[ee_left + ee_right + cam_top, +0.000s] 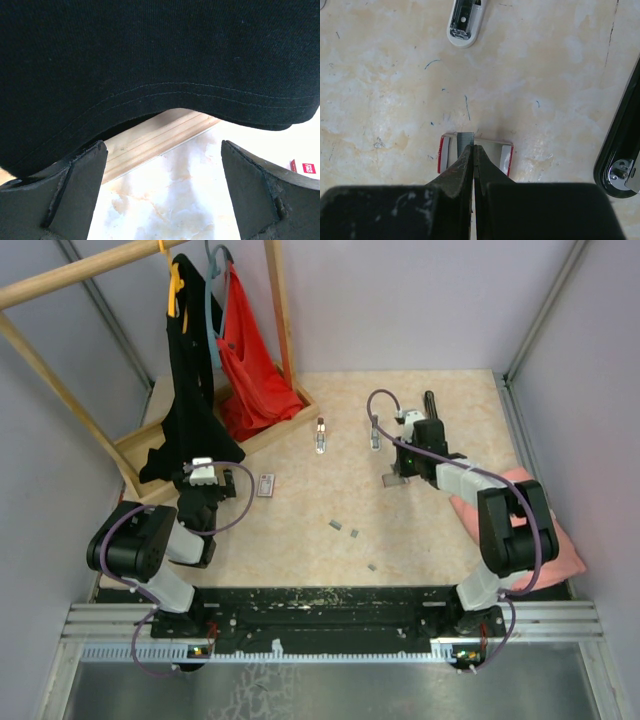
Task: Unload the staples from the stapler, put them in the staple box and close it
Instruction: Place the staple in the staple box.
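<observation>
Right wrist view shows the right tool (474, 149) with its fingers pressed together, tips down over a small open tray (441, 152) with red sides, just left of the stapler (620, 145). A short grey strip of staples (466, 139) sits in the tray right at the tips. I cannot tell whether the fingers pinch its end or only touch it. The rest of the tray shows bare silvery floor.

From above, a few loose staples (336, 525) lie on the surface (300, 540), well apart from the stapler on its near left side. A red-and-white box (266, 485) sits further left of the stapler, and I cannot see into it. My left tool (164, 150) is far left of the stapler, spread wide and holding nothing, under the hem of a black garment (150, 50).

I judge this to be the drop-off: staples going into the tray. Next I would lift the right tool straight up without dragging the strip out, then go back to the stapler, whose channel I cannot see
</observation>
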`<state>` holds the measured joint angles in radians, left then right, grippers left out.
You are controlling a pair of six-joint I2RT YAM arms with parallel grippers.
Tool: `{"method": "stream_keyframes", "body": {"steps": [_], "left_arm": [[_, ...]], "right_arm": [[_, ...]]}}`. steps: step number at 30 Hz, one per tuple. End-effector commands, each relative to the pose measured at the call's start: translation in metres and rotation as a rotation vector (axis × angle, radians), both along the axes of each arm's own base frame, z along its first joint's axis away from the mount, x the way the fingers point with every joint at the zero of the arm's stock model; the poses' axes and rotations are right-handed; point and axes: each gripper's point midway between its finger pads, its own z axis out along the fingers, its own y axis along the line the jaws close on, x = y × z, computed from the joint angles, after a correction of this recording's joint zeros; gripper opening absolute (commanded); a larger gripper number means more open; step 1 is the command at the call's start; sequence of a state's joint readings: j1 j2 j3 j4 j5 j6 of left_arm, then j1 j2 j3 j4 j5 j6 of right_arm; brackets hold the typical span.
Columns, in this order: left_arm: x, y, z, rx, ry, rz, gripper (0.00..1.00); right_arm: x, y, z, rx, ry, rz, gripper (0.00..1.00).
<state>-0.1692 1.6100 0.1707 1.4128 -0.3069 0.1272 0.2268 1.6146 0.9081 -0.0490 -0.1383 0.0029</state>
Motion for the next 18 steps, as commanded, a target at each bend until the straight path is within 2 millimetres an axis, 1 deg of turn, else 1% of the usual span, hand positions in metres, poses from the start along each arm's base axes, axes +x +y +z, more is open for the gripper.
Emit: {"method": "stream_keyframes", "body": {"steps": [1,9,12,13,18], "left_arm": [[0.005,0.001,0.009,-0.021,-0.036,0.008,1.00],[0.005,0.001,0.009,-0.021,-0.035,0.007,1.00],[0.005,0.001,0.009,-0.021,-0.036,0.006,1.00],[0.005,0.001,0.009,-0.022,-0.036,0.007,1.00],[0.005,0.001,0.009,-0.021,-0.035,0.008,1.00]], "right_arm": [[0.004,0.004,-0.003,0.028,-0.002,-0.020,0.00],[-0.003,0.010,-0.011,0.034,0.024,0.000,0.00],[-0.004,0.014,-0.010,0.036,0.029,0.010,0.00],[-0.006,0.015,-0.020,0.030,0.056,0.015,0.00],[-0.009,0.020,-0.023,0.024,0.063,0.024,0.00]]}}
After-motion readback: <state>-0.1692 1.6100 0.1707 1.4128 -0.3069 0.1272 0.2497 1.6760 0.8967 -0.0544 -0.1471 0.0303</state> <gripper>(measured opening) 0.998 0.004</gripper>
